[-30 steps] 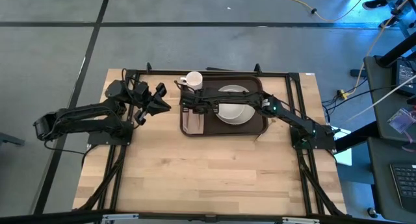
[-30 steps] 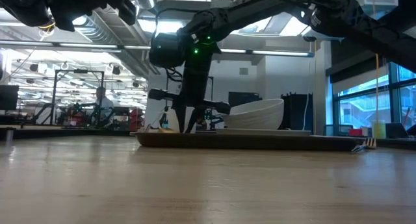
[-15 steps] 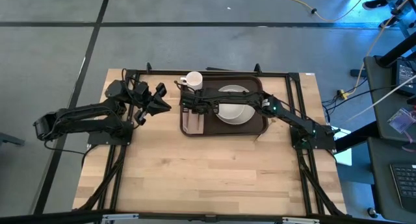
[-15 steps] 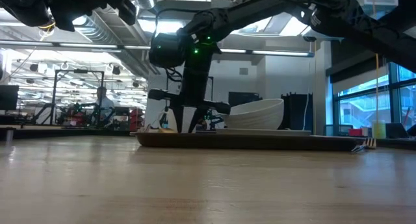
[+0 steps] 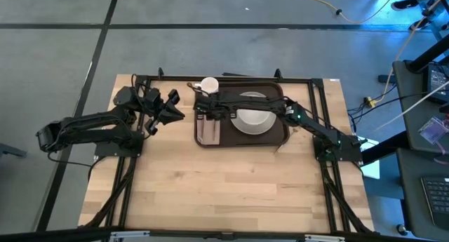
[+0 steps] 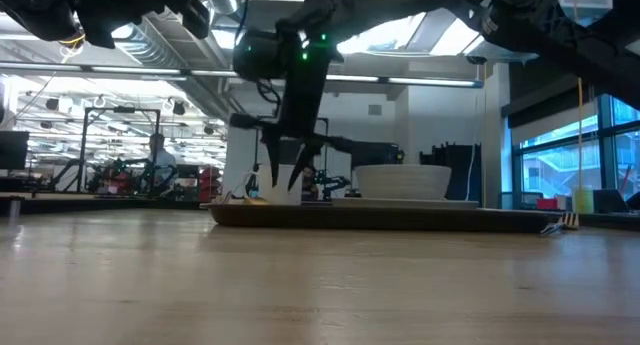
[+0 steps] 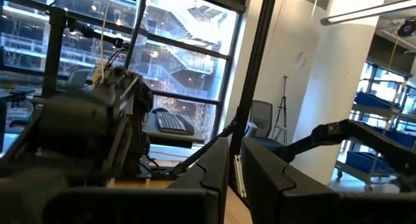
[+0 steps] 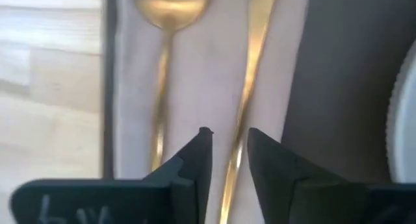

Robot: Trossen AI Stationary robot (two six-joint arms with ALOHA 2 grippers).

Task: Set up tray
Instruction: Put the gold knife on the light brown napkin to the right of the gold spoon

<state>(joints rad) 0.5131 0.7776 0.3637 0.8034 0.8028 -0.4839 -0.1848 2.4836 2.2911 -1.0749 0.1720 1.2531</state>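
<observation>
1. The right hand (image 5: 203, 113) hangs above the left end of the tray (image 5: 279, 133), fingers pointing down. Its two fingers (image 8: 195, 160) stand a little apart with a narrow gap between them, and nothing is gripped.
2. In the right wrist view, a gold spoon (image 8: 166, 29) and a second slim gold utensil (image 8: 250, 68) lie side by side on a pale napkin (image 8: 201, 74); the slim utensil shows through the gap between the fingers.
3. From above, the napkin (image 5: 208, 130) lies along the left side of the tray, lengthwise, with the cutlery on it.
4. Just to the right of the napkin, a white bowl (image 5: 254, 119) sits on a white plate (image 5: 247, 99) in the middle of the tray. In the low view the bowl (image 6: 402, 180) stands level, apart from the right hand (image 6: 284, 175).
5. A white cup (image 5: 209, 85) stands at the tray's far left corner, close beside the right arm's wrist.
6. The tray is dark brown and lies flat on the wooden table (image 5: 224, 186), toward its far edge and near the middle; its low rim (image 6: 380, 217) shows across the low view.
7. The left hand (image 5: 174, 109) waits above the table to the left of the tray, well clear of it. Its fingers (image 7: 201, 185) stand close together, holding nothing.
</observation>
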